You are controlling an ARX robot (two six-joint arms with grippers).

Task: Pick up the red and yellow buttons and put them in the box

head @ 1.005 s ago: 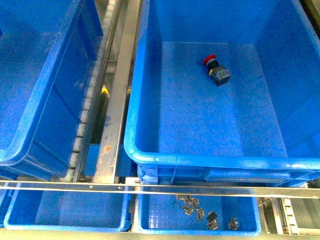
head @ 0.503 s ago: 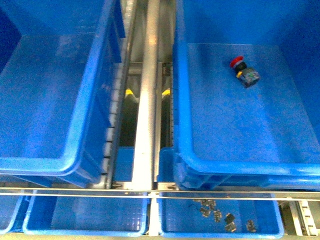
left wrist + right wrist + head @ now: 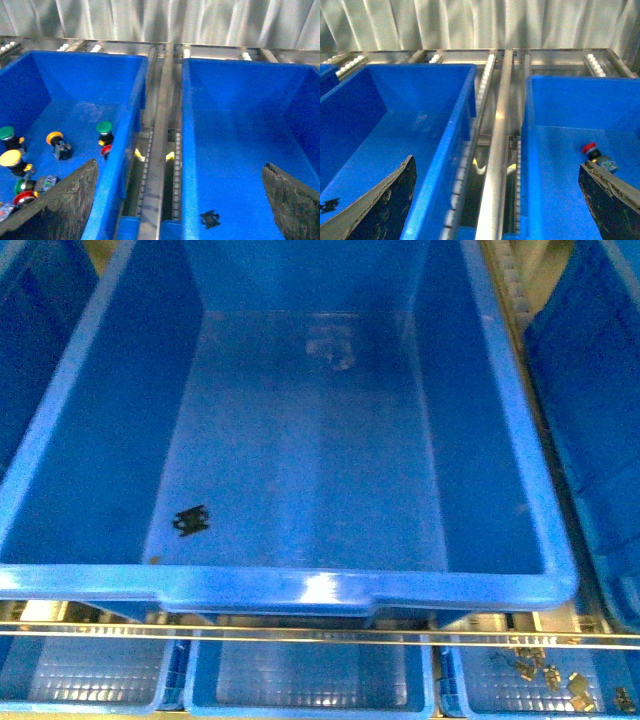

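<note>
The left pincer [image 3: 180, 167] gapes wide with nothing between its dark pads, and the right pincer [image 3: 496, 165] is just as open and empty. Ahead of them, between the two, lies the middle crate [image 3: 300, 590], bare but for a black scrap [image 3: 190, 521]. The box [image 3: 580, 105] sits off the right pincer's outer side, with one red button [image 3: 590, 148] on its floor. A second ago the box filled the front view. That view now centres on the middle crate, so the rig is shifting to its left. Off the left pincer's outer side is the supply crate [image 3: 75, 75], holding a yellow button [image 3: 10, 158], an orange-capped button [image 3: 54, 137], red caps and green buttons [image 3: 104, 127]. I judge that one delivery is done and the robot is heading back for the next pick.
</note>
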